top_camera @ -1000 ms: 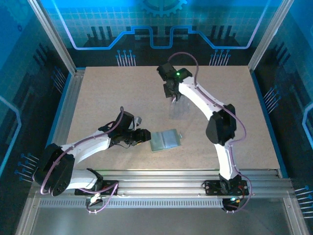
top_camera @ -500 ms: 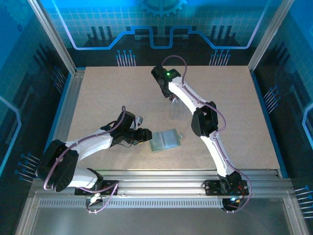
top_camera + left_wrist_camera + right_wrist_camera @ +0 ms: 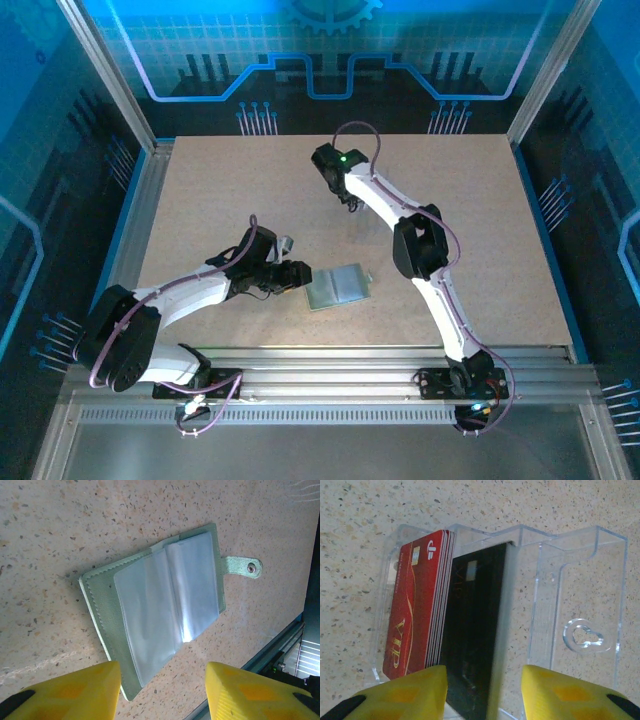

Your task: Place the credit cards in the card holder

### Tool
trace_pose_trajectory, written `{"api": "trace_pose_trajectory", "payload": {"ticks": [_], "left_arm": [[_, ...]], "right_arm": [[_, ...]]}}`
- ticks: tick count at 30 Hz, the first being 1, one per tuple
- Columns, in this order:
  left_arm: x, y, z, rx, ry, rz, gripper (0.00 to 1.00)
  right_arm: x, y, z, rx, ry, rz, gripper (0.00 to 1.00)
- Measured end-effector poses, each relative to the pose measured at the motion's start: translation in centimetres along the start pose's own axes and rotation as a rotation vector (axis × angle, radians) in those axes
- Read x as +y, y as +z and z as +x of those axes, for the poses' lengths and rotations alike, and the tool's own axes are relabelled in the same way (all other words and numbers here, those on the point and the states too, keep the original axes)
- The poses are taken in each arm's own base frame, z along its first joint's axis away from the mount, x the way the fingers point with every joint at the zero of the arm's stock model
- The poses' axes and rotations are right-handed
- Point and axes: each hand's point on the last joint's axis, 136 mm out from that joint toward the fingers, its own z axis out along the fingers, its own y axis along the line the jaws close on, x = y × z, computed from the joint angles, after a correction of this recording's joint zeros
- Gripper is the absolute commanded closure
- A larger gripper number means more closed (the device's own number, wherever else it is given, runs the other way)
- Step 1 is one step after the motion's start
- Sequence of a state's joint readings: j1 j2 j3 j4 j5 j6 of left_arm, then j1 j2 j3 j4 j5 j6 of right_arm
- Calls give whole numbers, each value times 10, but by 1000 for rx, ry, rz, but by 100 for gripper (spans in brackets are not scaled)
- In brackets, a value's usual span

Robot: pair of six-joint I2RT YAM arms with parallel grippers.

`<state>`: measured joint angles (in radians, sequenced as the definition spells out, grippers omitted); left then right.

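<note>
The card holder (image 3: 338, 286) lies open on the table, pale green, its clear inner sleeves (image 3: 165, 595) facing up and its snap strap (image 3: 245, 567) stretched out to one side. My left gripper (image 3: 162, 690) hovers open just short of it, the holder's near corner close to the left finger. The credit cards stand in a clear acrylic stand (image 3: 580, 580): a stack of red cards (image 3: 415, 615) and a black card (image 3: 475, 630) leaning beside them. My right gripper (image 3: 484, 695) is open and straddles the black card's lower end, with a gap on the right side.
The aluminium rails (image 3: 330, 365) run along the table's near edge, close in front of the holder; one rail (image 3: 300, 645) shows in the left wrist view. Frame posts (image 3: 110, 70) stand at the back corners. Bare tabletop (image 3: 480, 230) lies to the right.
The right arm has lowered its gripper over the card stand, its jaws narrowing. The left arm and the holder have stayed put.
</note>
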<state>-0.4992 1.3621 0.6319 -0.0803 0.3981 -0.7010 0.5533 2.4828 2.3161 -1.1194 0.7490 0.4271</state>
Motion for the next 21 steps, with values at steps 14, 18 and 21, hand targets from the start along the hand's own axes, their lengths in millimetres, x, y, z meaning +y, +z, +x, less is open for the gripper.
{"api": "trace_pose_trajectory", "payload": {"ticks": [14,18,21], "left_arm": [[-1,0,-1,-4,-4,3,52],[-1,0,-1,-5,-3,5,52],[-1,0,-1,-5,-3,5,52]], "right_arm": [[-20,1,34,22,-100,-33,57],[-25,1,41,22,-124,-66,56],[-27,3,40,19,-135,-90,55]]}}
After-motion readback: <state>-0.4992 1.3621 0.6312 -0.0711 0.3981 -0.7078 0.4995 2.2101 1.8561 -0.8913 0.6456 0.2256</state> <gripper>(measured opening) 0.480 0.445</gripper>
